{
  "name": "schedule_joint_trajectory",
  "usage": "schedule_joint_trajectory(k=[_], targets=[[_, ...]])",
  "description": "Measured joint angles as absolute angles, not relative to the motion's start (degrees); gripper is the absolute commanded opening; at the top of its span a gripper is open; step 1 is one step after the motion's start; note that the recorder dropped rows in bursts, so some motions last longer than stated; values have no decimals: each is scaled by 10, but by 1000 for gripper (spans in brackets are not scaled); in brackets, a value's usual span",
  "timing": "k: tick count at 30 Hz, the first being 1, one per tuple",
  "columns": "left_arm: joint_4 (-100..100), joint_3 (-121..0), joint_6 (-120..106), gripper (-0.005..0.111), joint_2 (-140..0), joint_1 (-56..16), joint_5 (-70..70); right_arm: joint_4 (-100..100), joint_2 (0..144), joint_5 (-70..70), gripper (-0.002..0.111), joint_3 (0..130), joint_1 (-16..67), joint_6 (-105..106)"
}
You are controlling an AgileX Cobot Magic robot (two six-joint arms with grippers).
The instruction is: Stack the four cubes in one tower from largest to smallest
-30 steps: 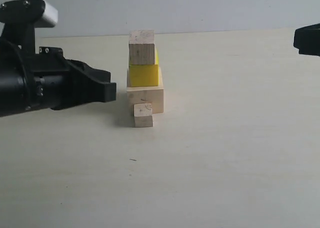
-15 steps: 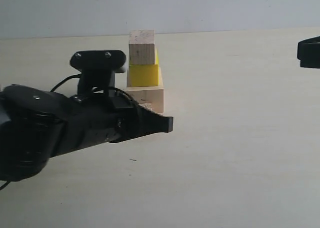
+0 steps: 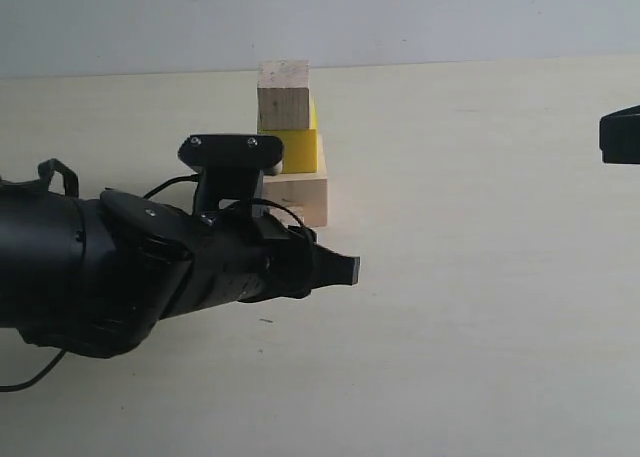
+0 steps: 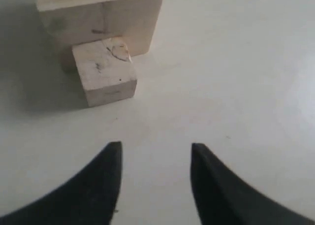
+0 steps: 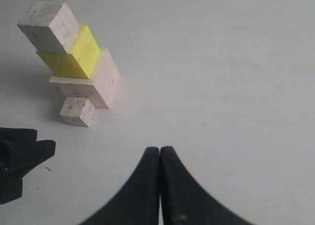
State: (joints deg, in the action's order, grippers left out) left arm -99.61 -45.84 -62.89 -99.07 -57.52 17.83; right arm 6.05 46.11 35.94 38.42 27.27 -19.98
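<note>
Three cubes stand in an upright column on the pale, matte worktop, long axis vertical.

- Base: large wood cube, bare pale timber with faint grain and small dark flecks.
- Middle: yellow cube, bright with a smooth finish. It sits flat on the base.
- Top: medium wood cube, a rougher pale face with square edges. In the right wrist view it sits toward one side of the yellow cube, leaving a yellow strip bare.

The small wood cube is on the worktop at the foot of the column, just beside the large cube's near face. We cannot tell whether the two touch. It is turned a little off square to that face, and its top carries a knot-like mark. The exterior view hides it behind the left arm.

The left tool is released: two dark, tapered fingers spread apart with nothing between them. It points toward the small cube, which lies beyond the tips and outside the gap.

The right tool is clenched, with its fingers pressed together on nothing. It is well apart from the column.
</note>
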Motion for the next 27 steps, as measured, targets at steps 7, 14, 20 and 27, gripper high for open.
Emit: schedule_joint_trajectory(k=[7,14,20,27], targets=[[-996,-458,-592,69,-1016,-560,177,59,461,359,0,384,273,-200],[-996,-458,-562,69,-1049,-560,183,59,461,359,0,384,273,-200],[-961,-490,-520,69,-1083,-560,168,59,461,359,0,384,273,-200],[-953,-516,-516,69,-1115,-560,193,59,461,359,0,384,273,-200]])
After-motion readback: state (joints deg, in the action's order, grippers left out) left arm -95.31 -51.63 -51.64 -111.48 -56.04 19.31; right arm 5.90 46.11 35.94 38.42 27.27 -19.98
